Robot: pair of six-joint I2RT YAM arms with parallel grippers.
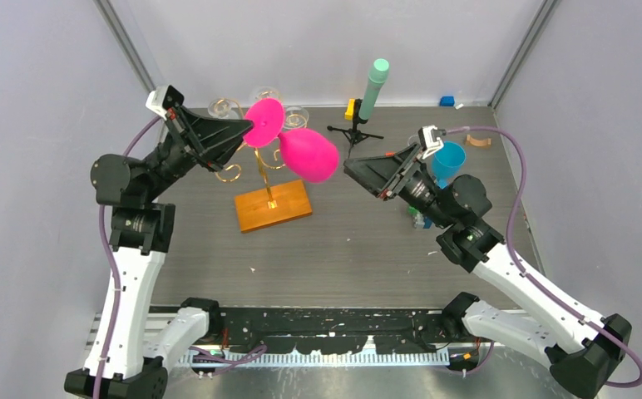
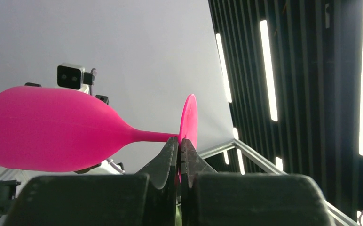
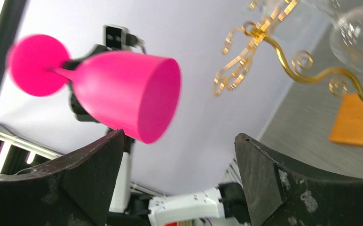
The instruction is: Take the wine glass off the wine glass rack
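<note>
The pink wine glass (image 1: pixel 308 155) lies on its side in the air, bowl toward the right arm. My left gripper (image 1: pixel 247 130) is shut on its round foot (image 2: pixel 189 115), where the stem meets it; the bowl (image 2: pixel 43 129) points away to the right. The wine glass rack (image 1: pixel 261 165), thin gold scrolls on an orange-brown wooden base (image 1: pixel 273 206), stands just below and behind. In the right wrist view the glass (image 3: pixel 123 94) hangs left of the gold arms (image 3: pixel 264 37), apart from them. My right gripper (image 1: pixel 351 170) (image 3: pixel 179 141) is open, empty, a little short of the bowl's rim.
Clear glasses (image 1: pixel 224 106) (image 3: pixel 358 37) still hang on the rack's scroll arms. A black tripod with a mint-green cylinder (image 1: pixel 373 87) stands at the back. A blue cup (image 1: pixel 448 162) sits beside the right arm, and a small blue block (image 1: pixel 446 101) lies in the far right corner.
</note>
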